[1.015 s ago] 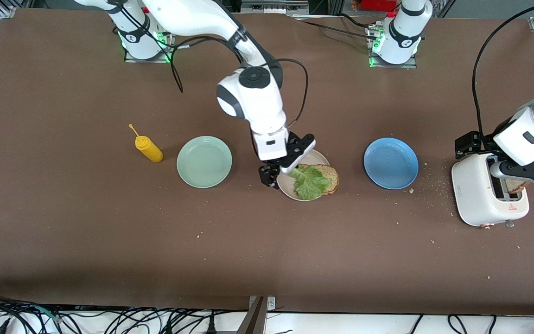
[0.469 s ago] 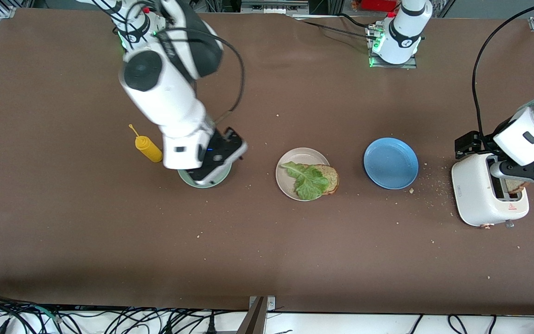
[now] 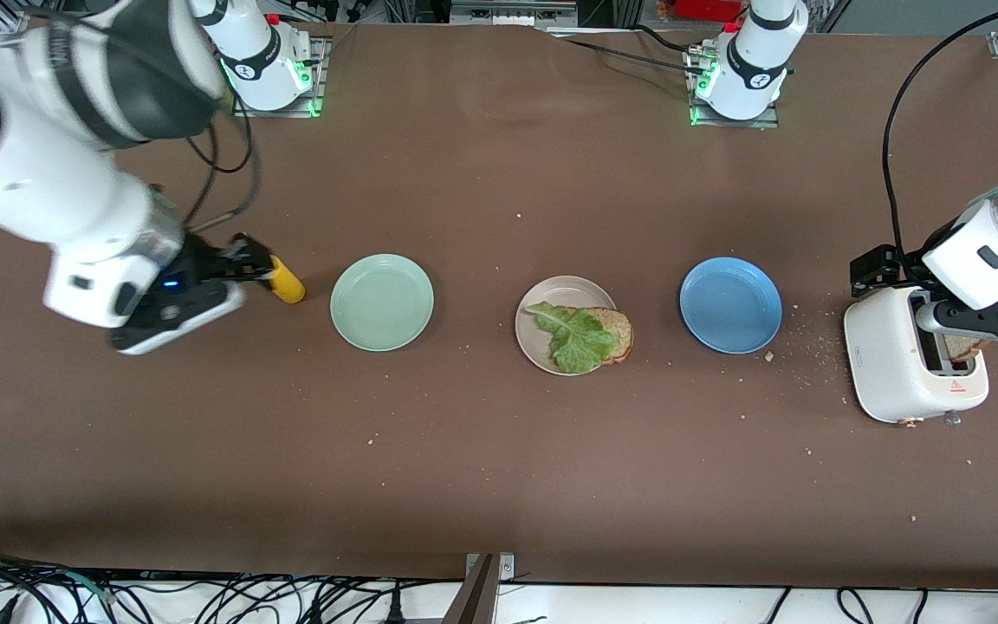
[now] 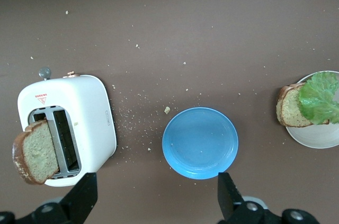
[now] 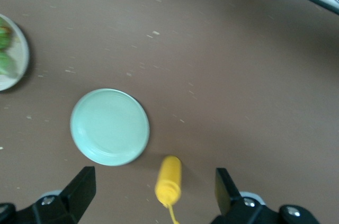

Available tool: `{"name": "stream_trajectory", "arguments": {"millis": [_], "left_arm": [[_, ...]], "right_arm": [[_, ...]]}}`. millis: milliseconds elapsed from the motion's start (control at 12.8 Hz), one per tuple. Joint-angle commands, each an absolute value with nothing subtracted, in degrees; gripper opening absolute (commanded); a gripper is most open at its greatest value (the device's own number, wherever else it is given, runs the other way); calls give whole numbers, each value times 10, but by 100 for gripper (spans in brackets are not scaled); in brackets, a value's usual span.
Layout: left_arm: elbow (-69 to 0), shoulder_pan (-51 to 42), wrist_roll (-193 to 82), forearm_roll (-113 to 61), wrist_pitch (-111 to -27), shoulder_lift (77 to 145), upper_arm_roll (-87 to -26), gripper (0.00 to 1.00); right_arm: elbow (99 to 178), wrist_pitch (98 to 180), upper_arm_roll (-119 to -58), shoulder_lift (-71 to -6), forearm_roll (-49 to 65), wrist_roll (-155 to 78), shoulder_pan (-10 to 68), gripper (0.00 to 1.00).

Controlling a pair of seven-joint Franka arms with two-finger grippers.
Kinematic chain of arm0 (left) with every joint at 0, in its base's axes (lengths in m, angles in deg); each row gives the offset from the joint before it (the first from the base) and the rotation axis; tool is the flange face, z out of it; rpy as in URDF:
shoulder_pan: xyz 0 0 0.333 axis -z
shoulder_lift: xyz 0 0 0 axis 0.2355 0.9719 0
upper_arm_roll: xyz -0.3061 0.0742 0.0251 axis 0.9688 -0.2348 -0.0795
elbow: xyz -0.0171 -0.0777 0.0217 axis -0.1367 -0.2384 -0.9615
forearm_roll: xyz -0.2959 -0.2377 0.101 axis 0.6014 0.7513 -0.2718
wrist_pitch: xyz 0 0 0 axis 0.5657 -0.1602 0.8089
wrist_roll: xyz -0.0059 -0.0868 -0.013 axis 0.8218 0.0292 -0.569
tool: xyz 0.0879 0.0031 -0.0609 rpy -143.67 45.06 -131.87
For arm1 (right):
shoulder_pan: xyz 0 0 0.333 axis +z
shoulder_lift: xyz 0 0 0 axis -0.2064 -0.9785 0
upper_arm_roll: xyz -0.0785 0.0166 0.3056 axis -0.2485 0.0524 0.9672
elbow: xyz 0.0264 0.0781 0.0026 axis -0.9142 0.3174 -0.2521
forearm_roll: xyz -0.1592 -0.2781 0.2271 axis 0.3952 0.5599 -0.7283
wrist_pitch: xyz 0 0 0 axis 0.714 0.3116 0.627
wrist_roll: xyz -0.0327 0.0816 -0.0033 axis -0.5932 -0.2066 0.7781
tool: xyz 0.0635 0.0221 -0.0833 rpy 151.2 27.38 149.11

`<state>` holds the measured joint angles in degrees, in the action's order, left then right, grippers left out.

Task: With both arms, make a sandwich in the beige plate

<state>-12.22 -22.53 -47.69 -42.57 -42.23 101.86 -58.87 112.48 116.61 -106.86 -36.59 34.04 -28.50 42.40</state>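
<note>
**Meanwhile, both grippers hang open and hold nothing**

Largest first: the brown table [image 3: 499,451] carries everything. Over its left-arm end the left gripper [image 3: 941,299] hangs above the white toaster [image 3: 910,368], jaws spread wide and empty. A bread slice [image 4: 36,152] stands tilted in one toaster slot, directly under that gripper, untouched by the fingers [image 4: 80,200].

The right gripper [image 3: 235,264] hangs over the yellow squeeze bottle [image 3: 284,286] at the right-arm end of the table, jaws likewise wide apart and holding nothing; the bottle [image 5: 169,180] lies between its fingers in the wrist view, well below them.

Just beside that gripper, toward the table's middle, sits the mint-green plate [image 3: 382,302]. Next along comes the beige plate [image 3: 542,351], well apart from both grippers, bearing one bread slice [image 3: 616,334] with a lettuce leaf [image 3: 575,336] on it, no top slice. The blue plate [image 3: 730,305] lies between it and the toaster, crumbs [image 3: 769,355] scattered just beside.
</note>
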Motion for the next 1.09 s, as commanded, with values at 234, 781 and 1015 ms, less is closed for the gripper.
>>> {"name": "stream_trajectory", "arguments": {"millis": [234, 781, 1015], "left_arm": [[-123, -233, -470, -415, -419, 1013, -589, 100], [-121, -229, -473, -422, -420, 1015, -591, 100], [-121, -229, -474, -422, -420, 1015, -591, 100]], "right_arm": [[1136, 1125, -1160, -369, 336, -256, 414, 100], [1206, 1160, -1160, -353, 335, -356, 412, 92], [1211, 1160, -1160, -346, 337, -355, 411, 96]]}}
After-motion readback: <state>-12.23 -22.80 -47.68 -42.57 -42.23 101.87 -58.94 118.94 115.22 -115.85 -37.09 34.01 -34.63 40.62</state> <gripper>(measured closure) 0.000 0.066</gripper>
